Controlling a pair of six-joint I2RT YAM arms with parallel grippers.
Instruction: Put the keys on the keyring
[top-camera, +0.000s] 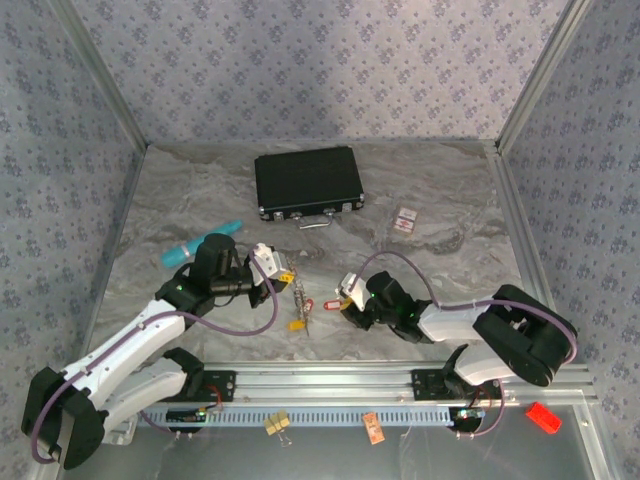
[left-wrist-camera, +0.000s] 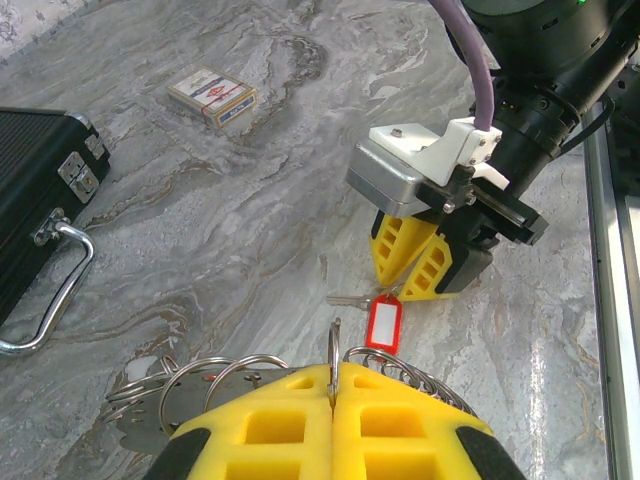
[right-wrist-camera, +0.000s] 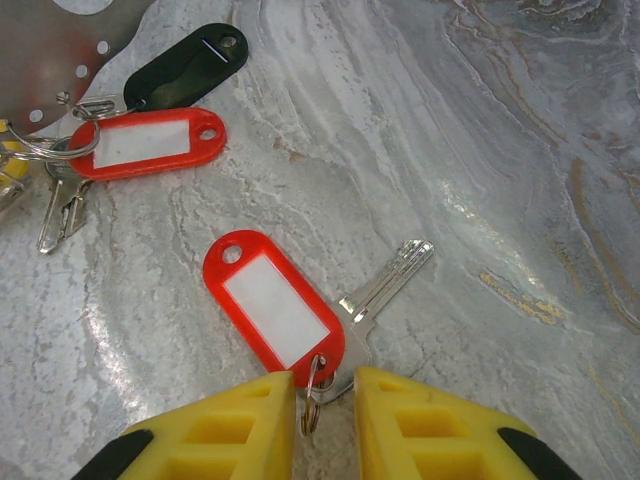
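On the desk (top-camera: 440, 200), the left gripper (left-wrist-camera: 333, 380) fingers clamp the keyring (left-wrist-camera: 334, 345), which already carries tagged keys (right-wrist-camera: 150, 145). The right gripper (right-wrist-camera: 325, 395) fingers, apart, straddle one loose red-tagged key (right-wrist-camera: 385, 285) at the keyring's 3 o'clock. Threading remains.

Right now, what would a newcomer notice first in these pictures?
Two yellow pincers face each other near the table's front: the left pincer is shut on a metal keyring, while the right pincer straddles the small loop of a red-tagged key. Farther back lies a black case.
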